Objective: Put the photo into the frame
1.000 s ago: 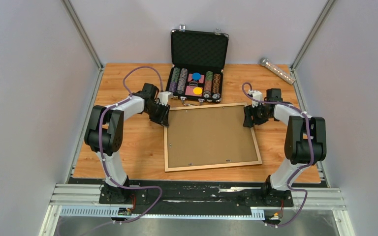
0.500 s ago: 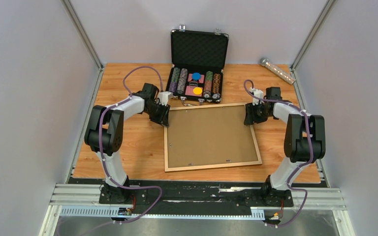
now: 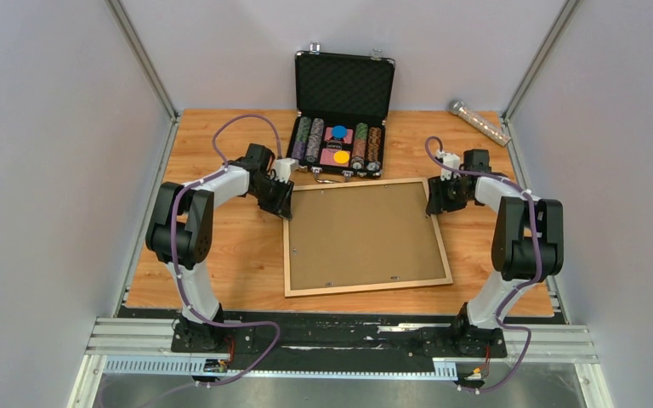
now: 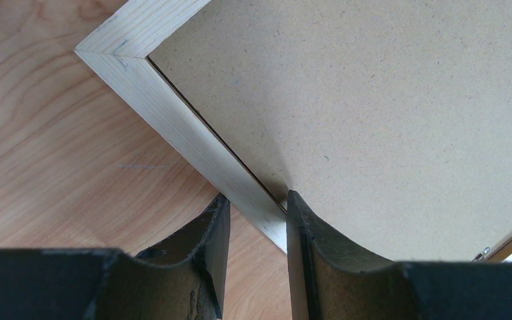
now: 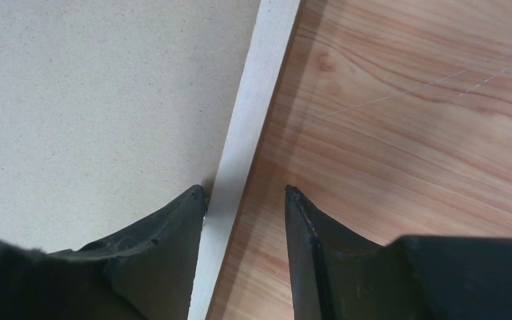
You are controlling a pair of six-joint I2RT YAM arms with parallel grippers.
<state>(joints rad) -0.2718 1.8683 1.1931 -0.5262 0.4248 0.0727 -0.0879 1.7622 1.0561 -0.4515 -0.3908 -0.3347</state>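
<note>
1. The light-brown rectangular wooden picture frame (image 3: 366, 287) lies flat mid-tabletop (image 3: 221, 255), with its brown fibreboard backing panel (image 3: 361, 234) uppermost.
2. An open black poker-chip case (image 3: 344, 85) sits near its 12 o'clock edge. A clear cylindrical tube (image 3: 479, 121) lies at 2 o'clock, well apart.
3. The left pincer (image 4: 253, 200) pinches the rail by the 10 o'clock corner.
4. The right pincer (image 5: 245, 193) straddles the rail near the 2 o'clock corner, spread, its outer finger off the wood. It has narrowed and crept towards 12 o'clock.

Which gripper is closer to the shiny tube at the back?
Right. The right gripper sits at the frame's right rail, in front of the tube; the left gripper is across the frame.
</note>
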